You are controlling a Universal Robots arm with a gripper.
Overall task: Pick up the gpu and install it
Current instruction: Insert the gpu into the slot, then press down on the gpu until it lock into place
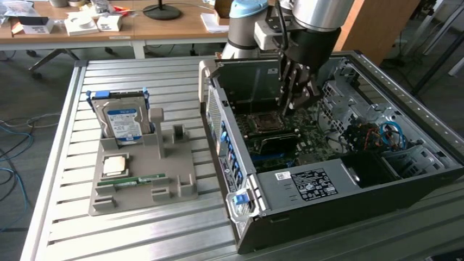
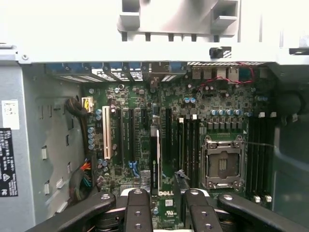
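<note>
A wooden table (image 1: 145, 24) spans the upper left of the frame. Grey floor (image 1: 29, 92) with loose cables (image 1: 11, 147) lies at left.

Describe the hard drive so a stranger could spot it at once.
Start at the open computer case and look to the exterior view's left, to the grey holder on the slatted table. At its far end the hard drive stands upright: silver, blue-labelled, blue-framed, unlike the flat green memory stick nearby.

Arm reaching down, gripper (image 1: 296, 100) fingers parted (holding nothing)
</note>
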